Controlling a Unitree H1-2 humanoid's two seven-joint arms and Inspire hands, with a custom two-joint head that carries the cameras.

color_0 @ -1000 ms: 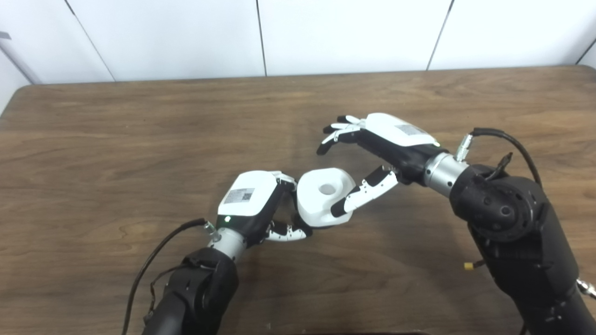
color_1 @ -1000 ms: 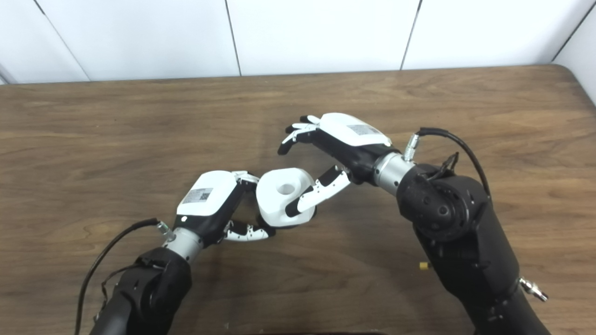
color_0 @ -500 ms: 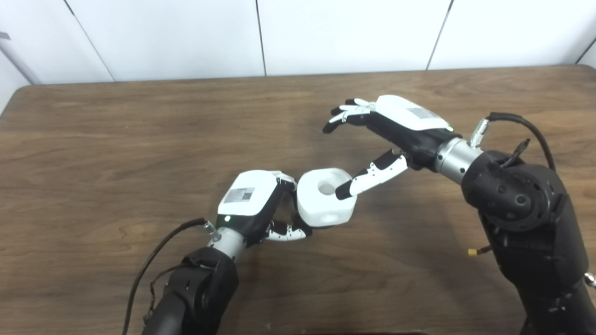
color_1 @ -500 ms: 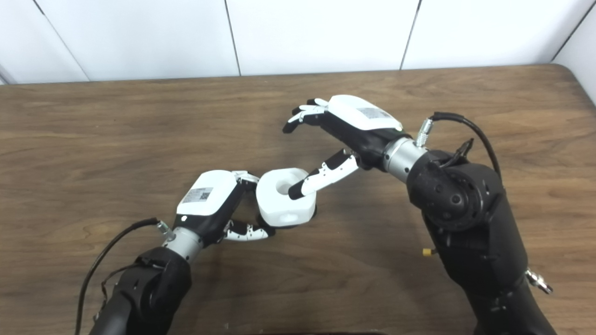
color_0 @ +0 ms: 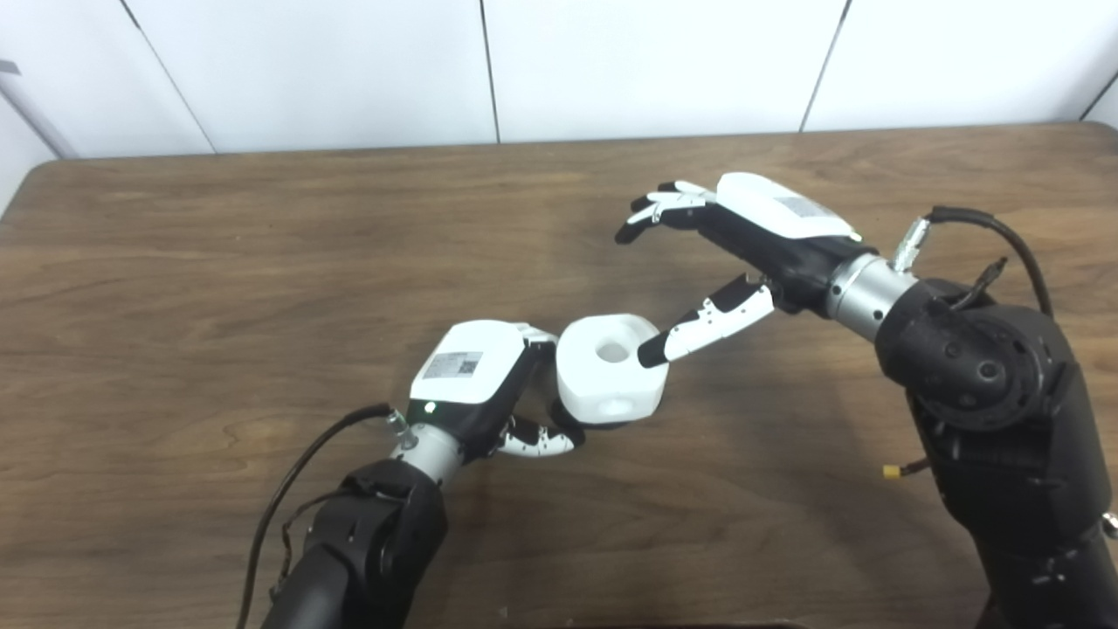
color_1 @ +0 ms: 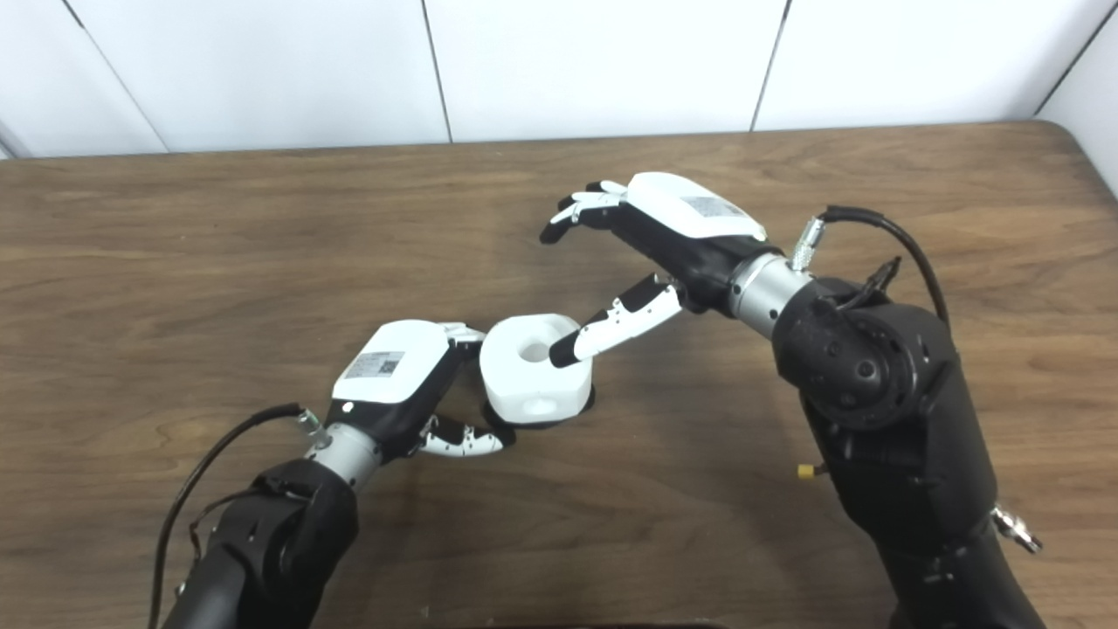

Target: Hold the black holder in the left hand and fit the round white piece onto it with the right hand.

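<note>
Right hand [color_0: 751, 240] first: we see it raised above the brown wood-grain table [color_0: 175, 262], fingers spread and curled around nothing, so it is released and empty. Its thumb [color_0: 703, 321] reaches down and leftward, the dark tip touching or just beside the upper right edge of the rounded white plastic piece with a hole in its top [color_0: 611, 371]. We judge that the hand is set this way to press or steady the piece from above without gripping it.

Our left hand [color_0: 476, 380] sits low, just left of that white piece, with its fingers wrapped toward the underside. A dark rim shows beneath the white piece, which we take to be the black holder [color_1: 583, 404]; most of it is hidden, so we cannot tell its shape. We judge the left hand to be clasping this holder to keep it from sliding while the piece is seated.

From the right hand, the white piece lies below and to the left, resting on top of the holder. It looks level, and we judge the fit to be nearly or fully done.
</note>
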